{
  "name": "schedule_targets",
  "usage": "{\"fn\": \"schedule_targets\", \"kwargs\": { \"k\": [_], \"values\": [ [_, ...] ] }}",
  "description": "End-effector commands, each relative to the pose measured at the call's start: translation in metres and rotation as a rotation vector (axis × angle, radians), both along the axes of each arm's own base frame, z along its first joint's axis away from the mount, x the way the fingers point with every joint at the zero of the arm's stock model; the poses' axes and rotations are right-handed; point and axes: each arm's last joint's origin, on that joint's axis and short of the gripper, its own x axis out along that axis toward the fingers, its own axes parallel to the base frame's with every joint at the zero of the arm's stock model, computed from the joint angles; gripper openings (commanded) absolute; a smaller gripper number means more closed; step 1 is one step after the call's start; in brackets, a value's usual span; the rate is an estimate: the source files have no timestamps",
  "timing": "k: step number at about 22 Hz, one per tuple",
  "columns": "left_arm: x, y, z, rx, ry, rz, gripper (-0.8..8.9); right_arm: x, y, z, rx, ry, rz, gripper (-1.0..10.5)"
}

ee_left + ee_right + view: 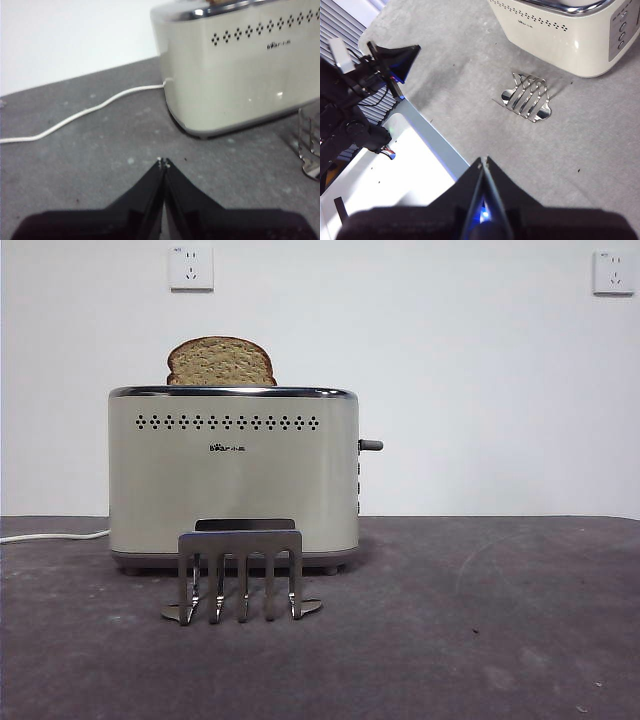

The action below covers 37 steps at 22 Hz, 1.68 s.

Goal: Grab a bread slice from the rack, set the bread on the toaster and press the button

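Observation:
The brown slice of bread (220,362) stands upright in the cream toaster (233,475), its domed top sticking out above the chrome rim. The silver rack (240,575) stands empty in front of the toaster. It also shows in the right wrist view (527,97) and partly in the left wrist view (309,150). The toaster's dark lever (370,445) sticks out on its right side. My left gripper (163,163) is shut and empty, low over the table to the left of the toaster (245,65). My right gripper (483,162) is shut and empty, high above the table near its front edge.
A white cord (55,536) runs left from the toaster across the grey table (480,640); it also shows in the left wrist view (80,116). In the right wrist view, the other arm (365,95) and a white base (395,165) lie beyond the table's edge.

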Motion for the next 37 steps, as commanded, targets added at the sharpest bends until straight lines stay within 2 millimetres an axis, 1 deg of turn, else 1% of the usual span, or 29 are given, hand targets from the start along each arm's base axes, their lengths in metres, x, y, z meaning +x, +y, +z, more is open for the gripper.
{"fn": "schedule_targets", "kwargs": {
  "k": [1,4,20,21,24,27,29,31,33,34,37],
  "values": [
    [0.0,0.0,-0.006,-0.007,0.021,0.004,-0.04,0.0,0.0,-0.001,-0.004,-0.005,0.004,0.0],
    [0.0,0.0,-0.005,-0.061,0.027,0.009,-0.04,0.0,0.0,-0.001,-0.005,-0.005,0.004,0.0],
    [0.0,0.0,-0.005,-0.062,0.024,0.013,-0.04,0.0,-0.001,-0.001,-0.007,-0.009,-0.004,0.0],
    [0.0,0.0,-0.005,-0.062,0.024,0.013,-0.04,-0.005,-0.006,0.002,-0.005,-0.031,-0.026,0.0],
    [0.0,0.0,-0.005,-0.062,0.024,0.013,-0.04,-0.022,-0.019,0.016,0.005,-0.179,-0.067,0.0],
    [0.0,0.0,-0.005,-0.062,0.024,0.014,-0.04,-0.043,-0.036,0.036,0.028,-0.4,-0.196,0.0],
    [0.0,0.0,-0.005,-0.062,0.024,0.014,-0.04,-0.06,-0.048,0.041,0.048,-0.544,-0.285,0.0],
    [0.0,0.0,-0.005,-0.062,0.024,0.014,-0.04,-0.074,-0.057,0.033,0.059,-0.653,-0.36,0.0],
    [0.0,0.0,-0.005,-0.062,0.023,0.014,-0.04,-0.081,-0.062,0.013,0.046,-0.74,-0.442,0.0],
    [0.0,0.0,-0.005,-0.062,0.023,0.014,-0.04,-0.082,-0.063,-0.002,0.038,-0.78,-0.484,0.0],
    [0.0,0.0,-0.005,-0.062,0.024,0.014,-0.04,-0.079,-0.065,-0.033,0.047,-0.849,-0.537,0.0]
  ]
}}
